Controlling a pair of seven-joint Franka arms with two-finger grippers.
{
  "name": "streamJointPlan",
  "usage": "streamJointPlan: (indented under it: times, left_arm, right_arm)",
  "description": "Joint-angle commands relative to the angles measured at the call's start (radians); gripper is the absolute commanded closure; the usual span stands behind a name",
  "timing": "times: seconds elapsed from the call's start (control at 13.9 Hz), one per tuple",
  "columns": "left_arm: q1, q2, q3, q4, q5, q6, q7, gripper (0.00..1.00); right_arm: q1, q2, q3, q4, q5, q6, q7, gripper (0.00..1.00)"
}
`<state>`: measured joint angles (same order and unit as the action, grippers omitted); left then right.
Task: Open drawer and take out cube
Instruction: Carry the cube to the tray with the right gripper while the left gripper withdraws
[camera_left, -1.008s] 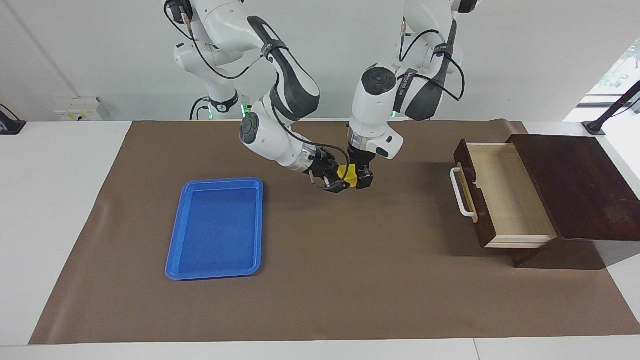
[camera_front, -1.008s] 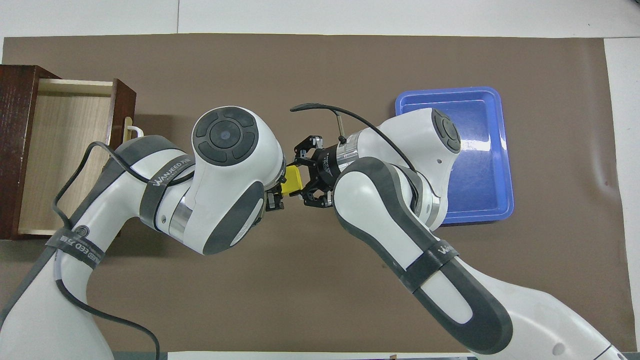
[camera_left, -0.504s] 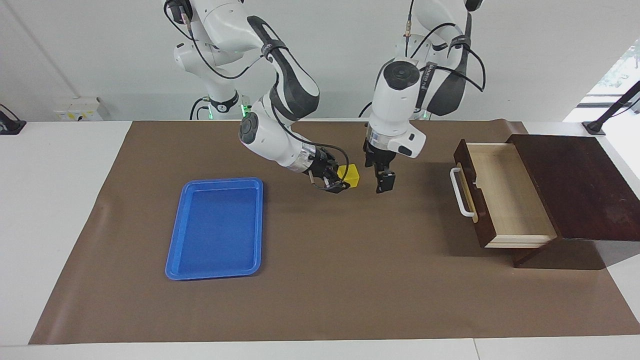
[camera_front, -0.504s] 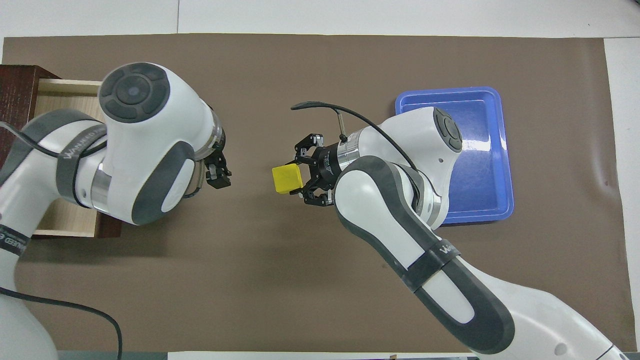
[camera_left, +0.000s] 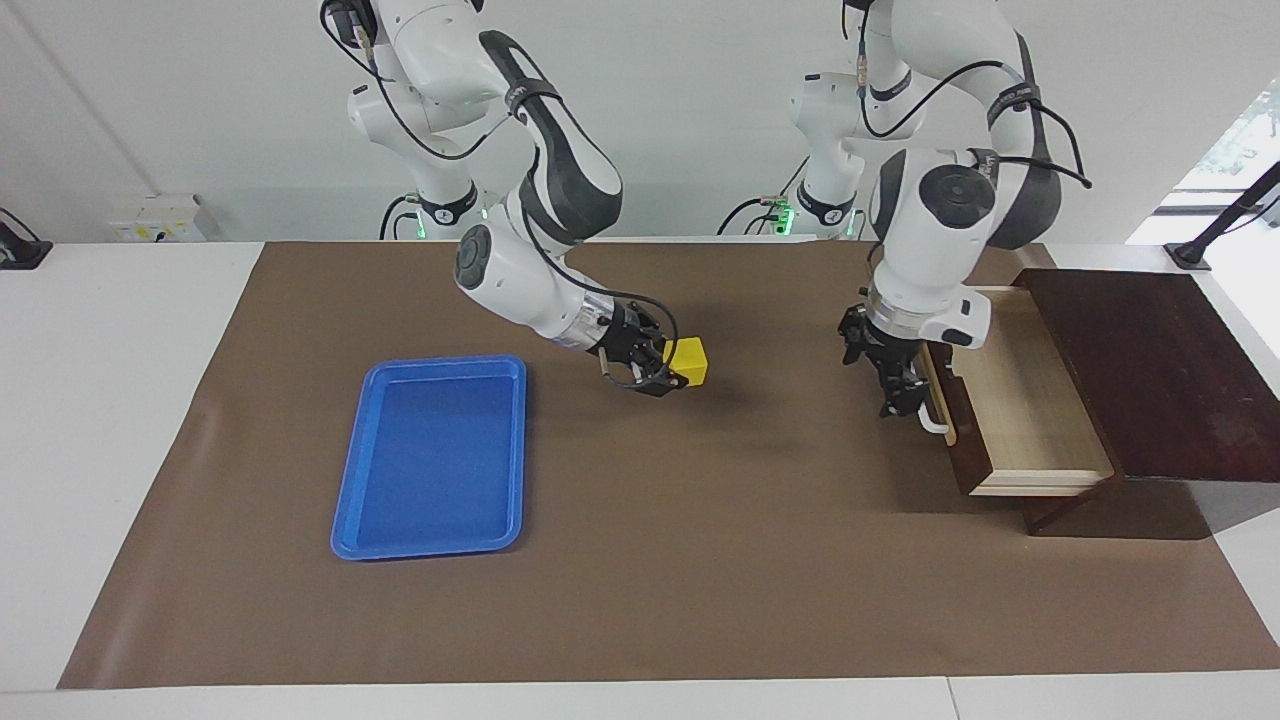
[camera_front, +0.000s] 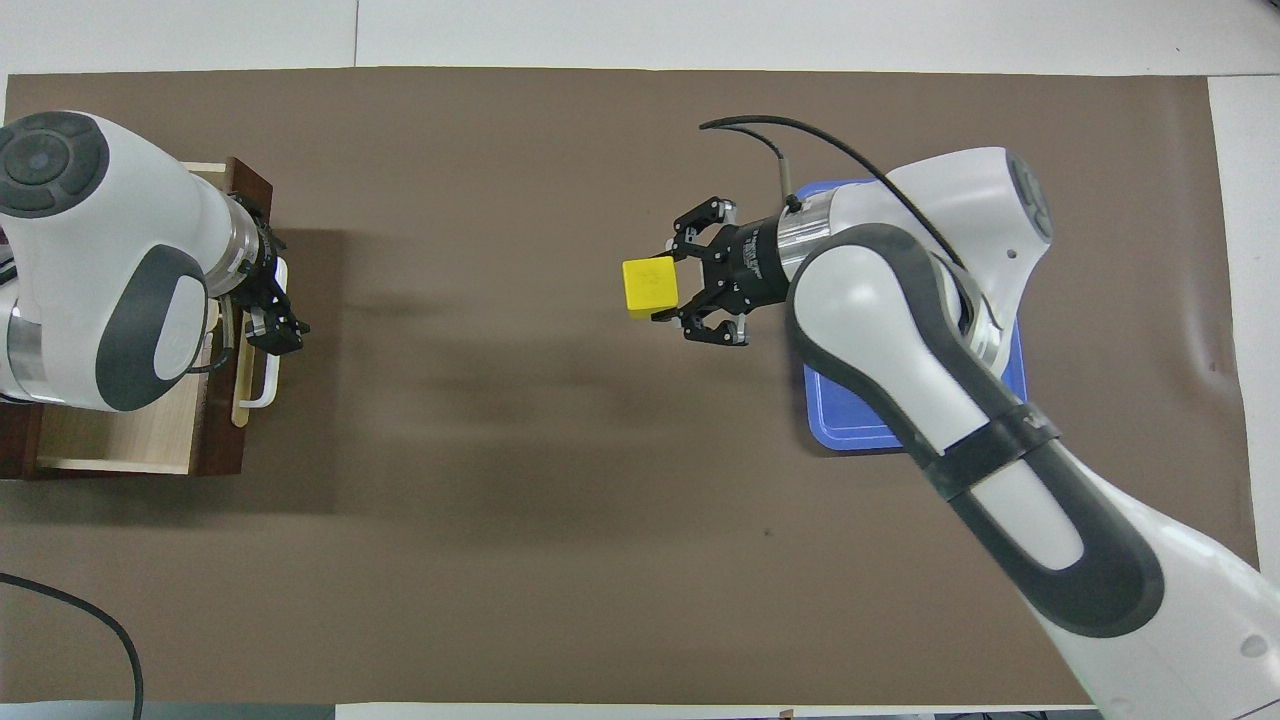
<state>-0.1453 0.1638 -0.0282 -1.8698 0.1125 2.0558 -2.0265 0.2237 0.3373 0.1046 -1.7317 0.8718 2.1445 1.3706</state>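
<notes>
The cube (camera_left: 689, 361) is out of the drawer (camera_left: 1010, 385) and up in the air over the bare brown mat near the middle of the tabletop (camera_left: 120, 420), pinched by one end between the closed fingers of my right gripper (camera_left: 668, 372). I have that gripper tilted about halfway between upright and level, so the cube sticks out sideways from its tips toward the left arm's end; in the overhead view the yellow block (camera_front: 650, 284) sits clear of the fingers' black links. The blue tray (camera_left: 432, 455) lies flat toward the right arm's end of the tabletop, and I judge it the natural place to set the cube down, which would explain why the right arm carries it instead of the left. My left gripper (camera_left: 897, 392) has its fingers spread wide with nothing in them, and it hangs just in front of the drawer's white bar handle (camera_left: 934, 425); I cannot tell whether it touches the bar. The drawer stands pulled out of its dark box (camera_left: 1140, 370) at the left arm's end, its pale interior showing nothing inside. My reading is that the left arm is placed there to push the drawer shut.
</notes>
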Motion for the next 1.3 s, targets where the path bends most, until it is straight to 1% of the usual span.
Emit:
streamJointPlan:
  times: [0.0,0.22,0.36,0.5,0.65,0.79,0.94,1.01,1.08,1.22]
  left_arm:
    - [0.065,-0.053,-0.012,-0.075,0.024,0.063,0.067,0.0]
    - [0.148,-0.037,-0.012,-0.039,0.024,0.087,0.135,0.0]
    - [0.19,-0.041,-0.013,-0.051,0.024,0.087,0.243,0.0]
    - [0.237,-0.046,-0.013,-0.06,0.024,0.087,0.329,0.0]
    - [0.28,-0.053,-0.013,-0.089,0.024,0.093,0.438,0.0]
    - [0.328,-0.055,-0.013,-0.092,0.024,0.116,0.521,0.0]
    - [0.323,-0.05,-0.015,-0.078,0.024,0.107,0.537,0.0]
    - [0.316,-0.046,-0.016,-0.056,0.024,0.072,0.543,0.0]
    - [0.302,-0.043,-0.021,-0.027,0.023,0.008,0.56,0.0]
    - [0.245,-0.053,-0.022,0.015,0.012,-0.061,0.587,0.0]
  right_arm:
    - [-0.102,0.026,0.009,0.041,-0.045,-0.066,-0.047,1.0]
    - [-0.197,0.031,0.003,0.031,-0.065,-0.136,-0.145,1.0]
    - [-0.279,0.051,0.003,0.014,-0.118,-0.162,-0.194,1.0]
    - [-0.34,0.051,0.003,-0.043,-0.143,-0.176,-0.319,1.0]
    - [-0.394,0.055,0.001,-0.092,-0.145,-0.175,-0.384,1.0]
    - [-0.418,0.061,0.001,-0.139,-0.145,-0.163,-0.433,1.0]
    - [-0.429,0.065,-0.014,-0.169,-0.143,-0.161,-0.49,1.0]
    - [-0.434,0.065,-0.019,-0.186,-0.143,-0.15,-0.492,1.0]
    - [-0.434,0.06,-0.019,-0.209,-0.143,-0.129,-0.493,1.0]
    - [-0.434,0.057,-0.019,-0.23,-0.143,-0.111,-0.495,1.0]
